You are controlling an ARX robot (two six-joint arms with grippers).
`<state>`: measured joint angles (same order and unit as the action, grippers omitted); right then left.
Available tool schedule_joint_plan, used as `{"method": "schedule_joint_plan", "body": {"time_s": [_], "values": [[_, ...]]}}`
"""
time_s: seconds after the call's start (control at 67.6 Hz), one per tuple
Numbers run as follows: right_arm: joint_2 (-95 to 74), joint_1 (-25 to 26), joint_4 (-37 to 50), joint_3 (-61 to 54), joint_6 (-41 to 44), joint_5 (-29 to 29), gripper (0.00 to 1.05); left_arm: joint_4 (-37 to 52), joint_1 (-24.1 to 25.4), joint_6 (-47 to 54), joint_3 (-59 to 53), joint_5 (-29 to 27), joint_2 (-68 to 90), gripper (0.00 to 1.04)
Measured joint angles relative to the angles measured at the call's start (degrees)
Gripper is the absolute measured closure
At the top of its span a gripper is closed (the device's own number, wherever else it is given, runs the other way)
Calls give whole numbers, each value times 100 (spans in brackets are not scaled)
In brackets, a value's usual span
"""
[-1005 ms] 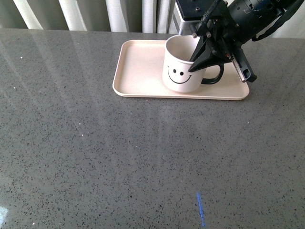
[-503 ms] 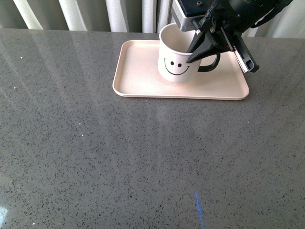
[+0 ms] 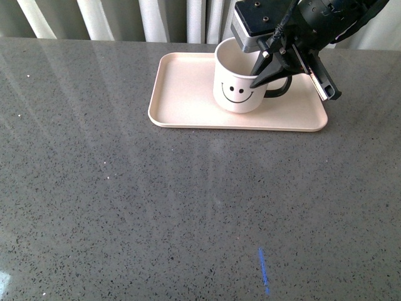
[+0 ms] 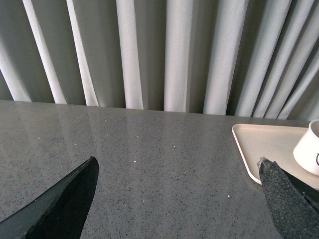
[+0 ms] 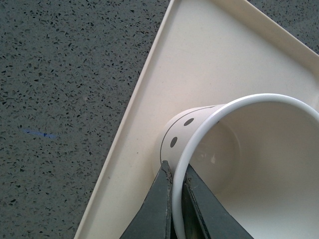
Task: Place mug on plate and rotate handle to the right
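The white mug [image 3: 235, 89] with its black smiley face is over the right half of the pink-beige plate [image 3: 185, 94], slightly tilted. I cannot tell whether its base rests on the plate. Its black handle [image 3: 280, 88] points right. My right gripper [image 3: 259, 76] comes in from above, shut on the mug's rim beside the handle. In the right wrist view, the right gripper [image 5: 174, 175] pinches the mug [image 5: 249, 164] wall, one finger inside and one outside, above the plate [image 5: 199, 59]. My left gripper [image 4: 178, 164] is open over bare table, with the plate [image 4: 259, 139] and mug [image 4: 309, 149] off to one side.
The grey speckled table [image 3: 156, 207] stretches wide in front of the plate. A short blue mark [image 3: 264, 266] lies on it near the front. Pale curtains [image 4: 174, 50] hang behind the table's far edge.
The mug in the right gripper first moved up and left, then came back slightly right and lower. The handle has stayed pointing right.
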<state>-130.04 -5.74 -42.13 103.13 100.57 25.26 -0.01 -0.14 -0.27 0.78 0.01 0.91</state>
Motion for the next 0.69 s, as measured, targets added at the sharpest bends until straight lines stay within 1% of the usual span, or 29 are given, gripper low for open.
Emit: {"method": "schedule_joint_plan", "body": {"time_s": [0.695], "values": [[-118, 2, -245, 42, 348, -20, 103, 0, 0, 0, 0, 0, 0, 9]]}}
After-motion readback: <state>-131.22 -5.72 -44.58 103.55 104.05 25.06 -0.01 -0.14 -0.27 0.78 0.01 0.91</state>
